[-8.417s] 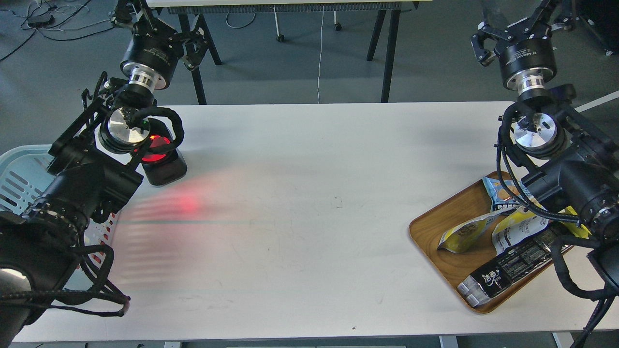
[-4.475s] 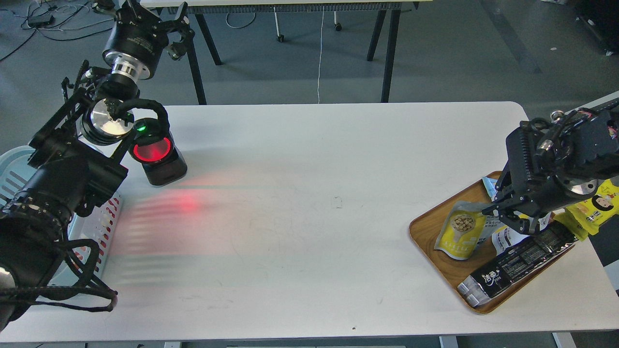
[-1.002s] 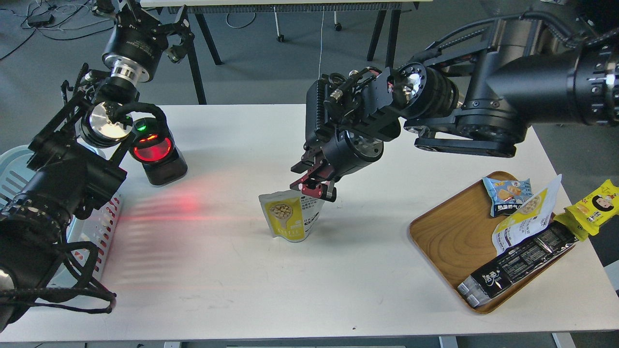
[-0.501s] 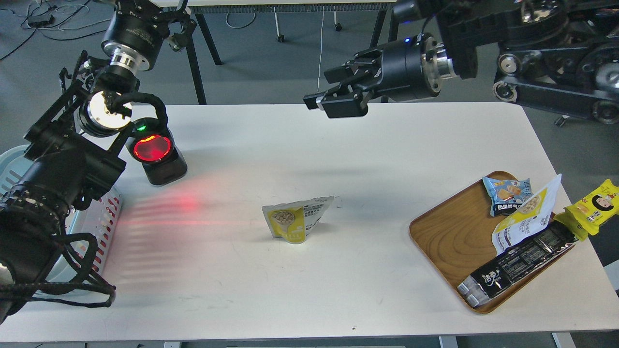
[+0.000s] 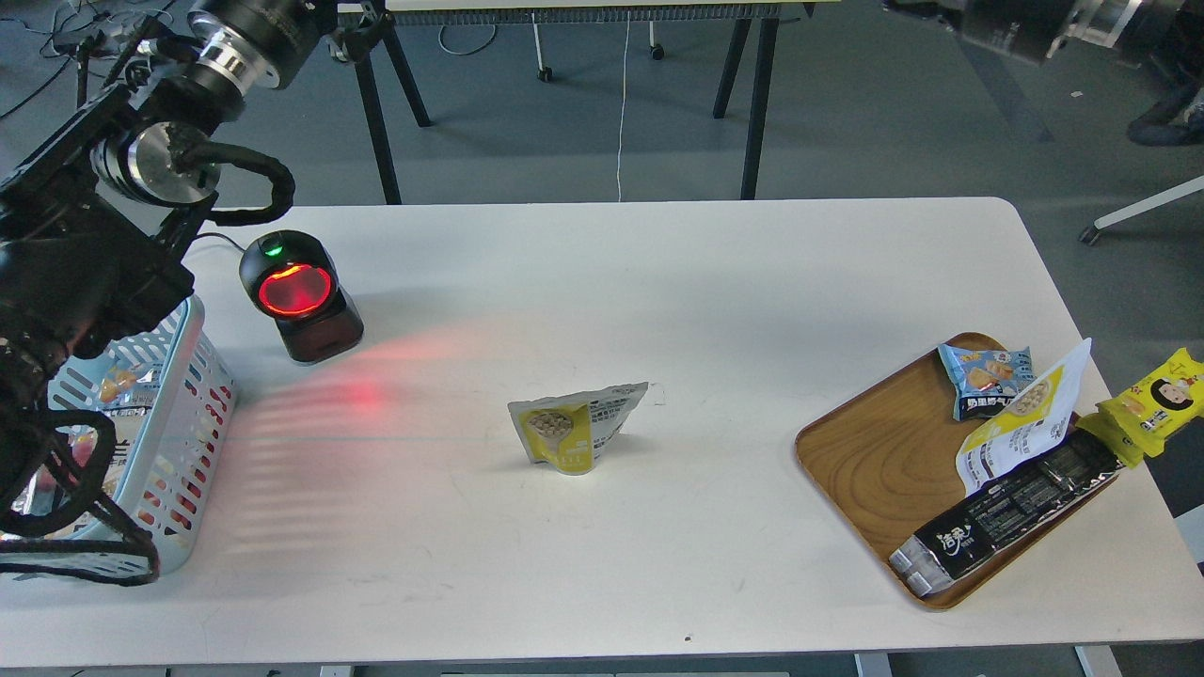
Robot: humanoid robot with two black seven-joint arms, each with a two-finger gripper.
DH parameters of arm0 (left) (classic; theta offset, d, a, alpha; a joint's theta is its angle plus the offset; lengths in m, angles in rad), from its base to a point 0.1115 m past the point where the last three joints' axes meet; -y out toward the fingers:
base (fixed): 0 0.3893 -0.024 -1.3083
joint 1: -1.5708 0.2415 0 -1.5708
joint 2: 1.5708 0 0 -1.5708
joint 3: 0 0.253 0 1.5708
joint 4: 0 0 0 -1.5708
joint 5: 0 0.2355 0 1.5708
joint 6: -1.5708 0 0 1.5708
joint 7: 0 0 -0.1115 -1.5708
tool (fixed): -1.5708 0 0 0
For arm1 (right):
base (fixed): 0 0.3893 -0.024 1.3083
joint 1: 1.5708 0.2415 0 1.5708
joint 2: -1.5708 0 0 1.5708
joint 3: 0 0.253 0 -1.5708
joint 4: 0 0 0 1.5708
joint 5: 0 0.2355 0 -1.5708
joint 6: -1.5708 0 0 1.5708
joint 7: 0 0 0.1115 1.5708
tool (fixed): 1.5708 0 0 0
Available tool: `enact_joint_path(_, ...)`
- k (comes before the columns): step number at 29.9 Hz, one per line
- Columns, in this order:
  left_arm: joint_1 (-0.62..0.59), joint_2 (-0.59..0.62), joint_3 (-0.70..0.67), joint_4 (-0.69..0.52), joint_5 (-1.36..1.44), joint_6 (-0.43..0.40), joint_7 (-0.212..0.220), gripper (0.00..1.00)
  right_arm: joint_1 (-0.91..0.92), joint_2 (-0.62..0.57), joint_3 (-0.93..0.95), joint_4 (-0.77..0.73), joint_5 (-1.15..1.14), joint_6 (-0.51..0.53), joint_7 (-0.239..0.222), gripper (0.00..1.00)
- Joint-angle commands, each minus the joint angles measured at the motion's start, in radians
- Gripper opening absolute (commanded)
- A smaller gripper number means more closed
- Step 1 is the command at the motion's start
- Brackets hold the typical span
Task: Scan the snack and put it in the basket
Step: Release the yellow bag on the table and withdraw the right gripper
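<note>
The snack point(image 5: 576, 434), a yellow pouch with beans pictured on its front, now stands loose near the middle of the white table point(image 5: 658, 282), leaning on its folded grey back. Half a second ago the right gripper hung open above and behind it; a second ago it was pinching the pouch's top. That gripper has since gone out of view, only a dark piece of the right arm showing at the top right corner, so whether its fingers are apart or together cannot be told.

At about ten o'clock from the pouch, well apart, sits the barcode scanner point(image 5: 299, 296), its red window lit and red stripes falling on the table towards the pouch. Further out at nine o'clock is the pale blue basket point(image 5: 174, 414), with packets already inside.

The left arm has lifted away from the scanner and basket; its gripper point(image 5: 362, 19) is cut off by the top edge, state unclear.

Judging by this, the pouch has been set down mid-table: the left arm is drawing away, not reaching for it.

At three o'clock the wooden tray point(image 5: 865, 461) holds the remaining packets.
</note>
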State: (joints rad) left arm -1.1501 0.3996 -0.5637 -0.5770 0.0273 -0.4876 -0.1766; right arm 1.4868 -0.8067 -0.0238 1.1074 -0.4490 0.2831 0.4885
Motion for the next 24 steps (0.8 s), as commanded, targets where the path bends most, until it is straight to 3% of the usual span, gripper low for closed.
enact_joint_path(1,-0.097,0.050,0.141,-0.035,0.006,-0.001,0.006,1.00,-0.072,-0.002,0.019,-0.145,0.226,0.057,0.000,0.99)
enact_joint_path(6,-0.194,0.132,0.214,-0.229,0.126,0.004,0.020,1.00,-0.174,0.029,0.054,-0.325,0.548,0.206,0.000,0.99)
enact_joint_path(11,-0.220,0.222,0.219,-0.460,0.385,0.060,0.023,0.99,-0.278,0.058,0.142,-0.425,0.697,0.206,0.000,0.99)
enact_joint_path(14,-0.221,0.229,0.216,-0.573,0.596,0.052,0.014,0.97,-0.344,0.098,0.238,-0.451,0.714,0.206,0.000,0.99)
enact_joint_path(17,-0.220,0.234,0.216,-0.687,0.773,0.050,0.014,0.89,-0.408,0.144,0.361,-0.468,0.717,0.206,0.000,0.99)
enact_joint_path(24,-0.208,0.144,0.249,-0.860,1.215,0.000,0.016,0.88,-0.510,0.228,0.492,-0.483,0.717,0.206,0.000,0.99)
